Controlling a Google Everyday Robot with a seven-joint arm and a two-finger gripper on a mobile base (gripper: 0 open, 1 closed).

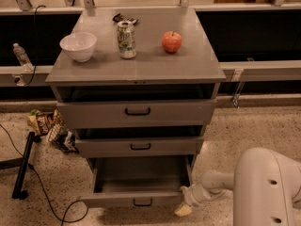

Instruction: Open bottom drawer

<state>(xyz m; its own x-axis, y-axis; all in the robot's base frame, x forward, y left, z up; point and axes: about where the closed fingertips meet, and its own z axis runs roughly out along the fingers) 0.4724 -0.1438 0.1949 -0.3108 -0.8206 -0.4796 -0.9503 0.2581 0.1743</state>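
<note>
The bottom drawer [136, 199] of the grey metal cabinet is pulled far out, its empty inside showing, with a small black loop handle [142, 202] on its low front panel. The middle drawer [139, 146] and the top drawer [136, 112] stand slightly out. My gripper [186, 202] is low at the bottom drawer's right front corner, at the end of my white arm [263, 187] that comes in from the lower right. It holds nothing that I can see.
On the cabinet top [141, 67] stand a white bowl [78, 46], a soda can [126, 39] and a red apple [171, 41]. Snack bags [49, 128] lie on the floor at the left, beside a black stand leg [22, 166] and cable. A water bottle [21, 55] is far left.
</note>
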